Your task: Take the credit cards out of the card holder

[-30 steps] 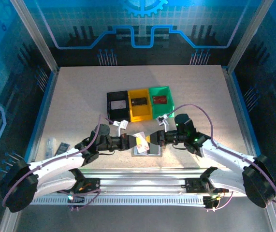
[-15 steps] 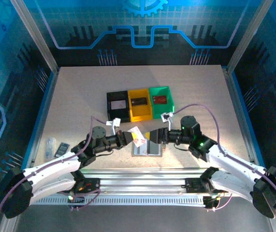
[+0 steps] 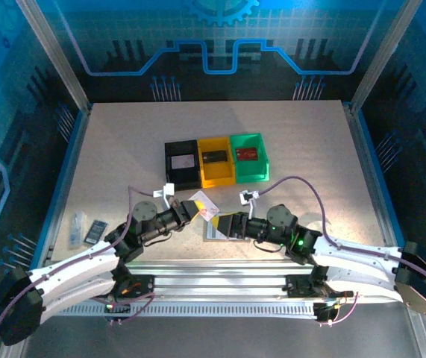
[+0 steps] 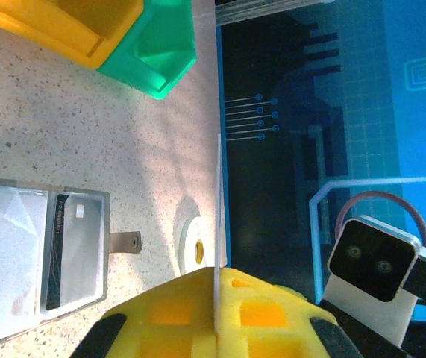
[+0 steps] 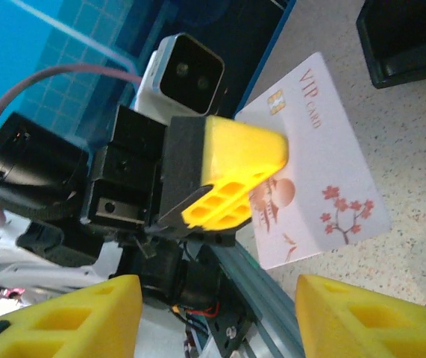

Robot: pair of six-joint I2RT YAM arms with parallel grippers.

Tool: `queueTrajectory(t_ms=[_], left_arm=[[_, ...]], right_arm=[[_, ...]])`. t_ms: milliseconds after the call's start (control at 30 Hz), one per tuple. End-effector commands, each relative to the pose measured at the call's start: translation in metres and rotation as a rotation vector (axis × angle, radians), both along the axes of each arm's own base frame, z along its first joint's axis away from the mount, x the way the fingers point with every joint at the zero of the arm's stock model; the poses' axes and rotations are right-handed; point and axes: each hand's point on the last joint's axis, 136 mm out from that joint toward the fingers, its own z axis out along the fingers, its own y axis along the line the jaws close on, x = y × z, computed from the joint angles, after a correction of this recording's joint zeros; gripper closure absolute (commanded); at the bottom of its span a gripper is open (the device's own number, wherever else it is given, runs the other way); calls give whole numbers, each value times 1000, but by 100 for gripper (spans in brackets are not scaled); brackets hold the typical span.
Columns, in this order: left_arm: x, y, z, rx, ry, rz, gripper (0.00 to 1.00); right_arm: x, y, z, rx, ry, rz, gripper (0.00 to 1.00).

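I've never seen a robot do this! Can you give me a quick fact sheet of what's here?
Holder: lying open on the table, a dark card inside
Left pincer: shut on a white card, held off the table
Right pincer: open, empty, by the holder
Bins: black bin, yellow bin, green bin side by side, a card in each

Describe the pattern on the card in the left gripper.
The card is white with red blossom branches and VIP CARD lettering; clearest in the right wrist view.
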Motion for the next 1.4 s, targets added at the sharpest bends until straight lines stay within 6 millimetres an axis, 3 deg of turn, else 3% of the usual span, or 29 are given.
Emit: queueTrajectory(t_ms=[0, 667, 1067, 1267, 1367], left_arm=[[0, 3, 5, -44, -11, 29, 100], [-1, 13, 4, -86, -4, 74, 100], [-3, 15, -1, -98, 8, 79, 100], [-5, 12, 1, -92, -2, 55, 100], [-8, 8, 4, -77, -15, 22, 81]], right_arm=[[13, 1, 6, 69, 10, -89, 45], [29, 24, -2, 146, 81, -129, 56], [32, 35, 0, 159, 66, -122, 80], [32, 33, 1, 147, 54, -126, 99], [33, 28, 0, 125, 48, -137, 100]])
